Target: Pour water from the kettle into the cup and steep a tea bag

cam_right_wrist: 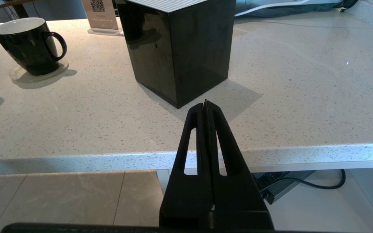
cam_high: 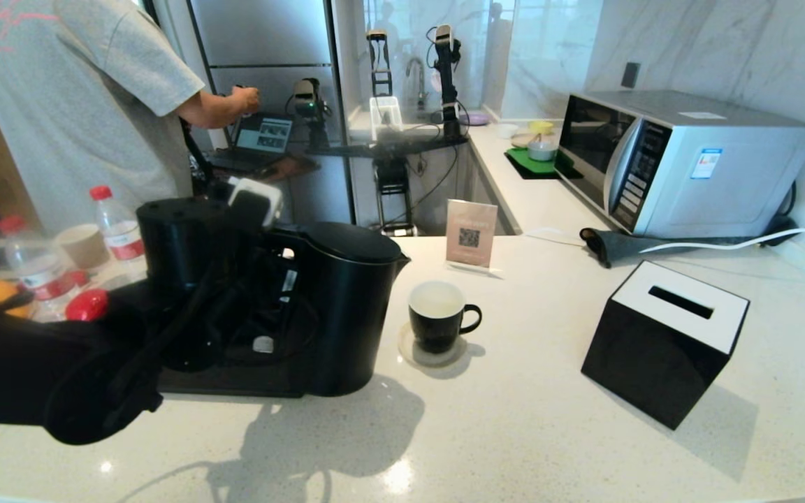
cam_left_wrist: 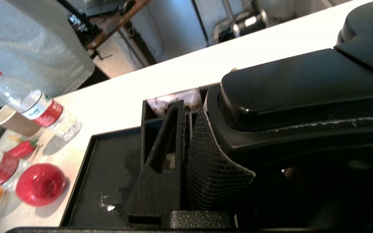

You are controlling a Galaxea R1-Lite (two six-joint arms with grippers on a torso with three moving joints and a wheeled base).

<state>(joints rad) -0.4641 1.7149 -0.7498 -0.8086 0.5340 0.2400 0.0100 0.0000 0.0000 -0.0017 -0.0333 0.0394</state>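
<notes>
The matte black kettle [cam_high: 350, 307] stands upright on a black tray [cam_left_wrist: 108, 181] at the left of the counter, lid closed. My left arm reaches in at its handle side. In the left wrist view my left gripper [cam_left_wrist: 190, 108] is closed on the kettle's handle [cam_left_wrist: 303, 94]. The black mug [cam_high: 437, 314] sits on a clear coaster to the right of the spout. I cannot tell whether it holds water. No tea bag shows. My right gripper [cam_right_wrist: 206, 103] is shut and empty, off the counter's front edge before the black box.
A black tissue box [cam_high: 664, 339] stands right of the mug, and a microwave [cam_high: 682, 161] at the back right. A QR sign [cam_high: 471, 234] is behind the mug. Water bottles [cam_high: 117, 223], a paper cup [cam_high: 83, 246] and a red fruit [cam_high: 86, 304] crowd the far left, where a person [cam_high: 74, 91] stands.
</notes>
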